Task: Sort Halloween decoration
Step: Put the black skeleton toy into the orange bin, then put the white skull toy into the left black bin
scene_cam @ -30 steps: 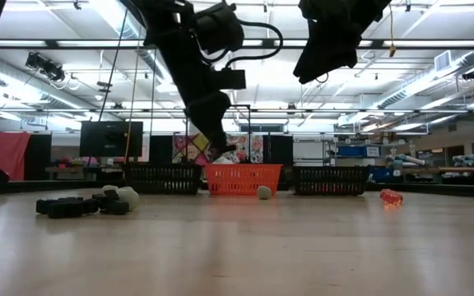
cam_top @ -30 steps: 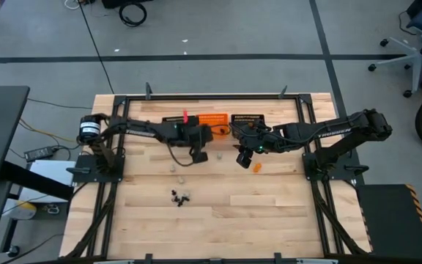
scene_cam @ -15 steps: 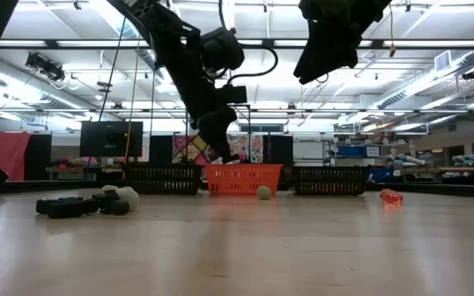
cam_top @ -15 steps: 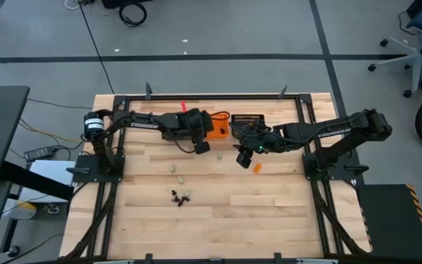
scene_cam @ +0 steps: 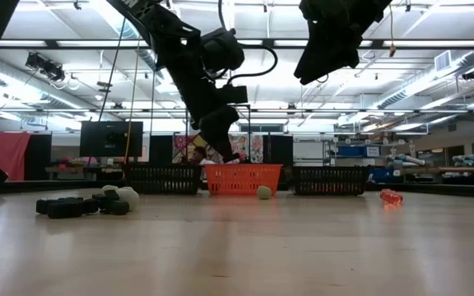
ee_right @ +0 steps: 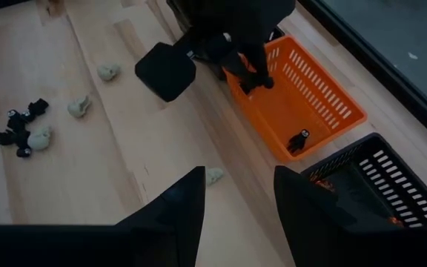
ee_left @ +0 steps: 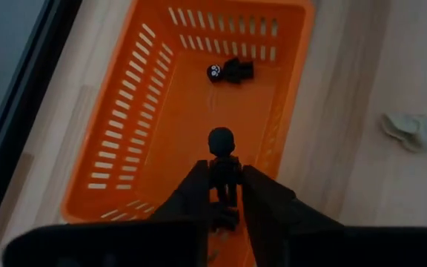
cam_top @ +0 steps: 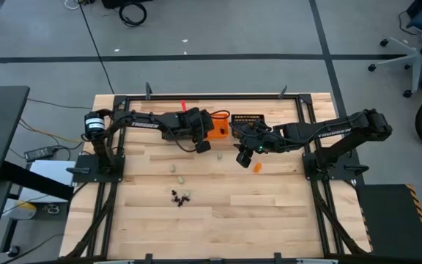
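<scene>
Hovering above the orange basket (ee_left: 161, 133) at the far edge of the table (cam_top: 218, 213), our left gripper (ee_left: 223, 194) has a small black figure (ee_left: 222, 167) between its fingers; the jaws sit close on either side of it, and we cannot tell whether they pinch it or have just let go. A second black figure (ee_left: 232, 70) lies on the basket floor near its right end. Just beside the basket on the wood rests a pale whitish trinket (ee_left: 415, 130). Our right gripper (ee_right: 236, 194) hangs in the air to the right of the orange basket, fingers spread and holding nothing, with a black basket (ee_right: 376, 193) below it. On the open table we see a cluster of black trinkets (cam_top: 180, 196), two pale pieces (cam_top: 176, 171) near them, and an orange trinket (cam_top: 257, 167) well apart to the right.
</scene>
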Motion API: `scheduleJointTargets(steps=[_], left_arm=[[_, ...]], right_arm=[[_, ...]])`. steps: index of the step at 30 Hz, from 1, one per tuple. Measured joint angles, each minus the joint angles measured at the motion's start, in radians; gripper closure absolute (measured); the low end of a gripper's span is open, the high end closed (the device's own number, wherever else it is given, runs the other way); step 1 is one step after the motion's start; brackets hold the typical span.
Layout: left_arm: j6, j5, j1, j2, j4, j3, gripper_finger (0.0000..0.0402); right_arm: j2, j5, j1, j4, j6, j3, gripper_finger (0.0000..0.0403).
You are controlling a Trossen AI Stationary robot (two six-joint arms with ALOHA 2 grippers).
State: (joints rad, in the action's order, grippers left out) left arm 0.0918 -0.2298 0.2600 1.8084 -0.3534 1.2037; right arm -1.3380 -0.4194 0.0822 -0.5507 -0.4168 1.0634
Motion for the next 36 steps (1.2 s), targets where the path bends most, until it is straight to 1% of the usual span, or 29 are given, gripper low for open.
scheduleJointTargets(steps=[4, 7, 16, 23, 28, 30, 34, 36], left_arm=[[-0.001, 0.0, 0.0, 0.0, -0.002, 0.0, 0.0311], [-0.001, 0.0, 0.0, 0.0, -0.002, 0.0, 0.0299], [-0.065, 0.0, -0.003, -0.005, -0.01, 0.0, 0.0297], [-0.081, 0.005, -0.041, -0.012, -0.11, 0.054, 0.0297], [-0.082, 0.068, -0.089, -0.012, -0.131, 0.082, 0.0297], [-0.082, 0.098, -0.113, -0.012, -0.172, 0.088, 0.0297], [-0.074, 0.204, -0.171, -0.012, -0.29, 0.081, 0.0297], [-0.066, 0.235, -0.206, -0.012, -0.35, 0.071, 0.0297]], right_arm=[[0.0, 0.0, 0.0, 0.0, -0.002, 0.0, 0.0238], [0.0, 0.0, 0.0, 0.0, -0.007, 0.0, 0.0238], [0.0, 0.0, 0.0, -0.001, -0.007, 0.0, 0.0238], [0.0, 0.0, 0.0, -0.007, -0.007, 0.0, 0.0238], [0.0, 0.0, 0.0, -0.012, -0.002, 0.0, 0.0238], [0.0, 0.0, 0.0, -0.018, -0.001, 0.0, 0.0238], [0.0, 0.0, 0.0, -0.032, 0.0, 0.0, 0.0238], [0.0, 0.001, 0.0, -0.033, 0.0, 0.0, 0.0238]])
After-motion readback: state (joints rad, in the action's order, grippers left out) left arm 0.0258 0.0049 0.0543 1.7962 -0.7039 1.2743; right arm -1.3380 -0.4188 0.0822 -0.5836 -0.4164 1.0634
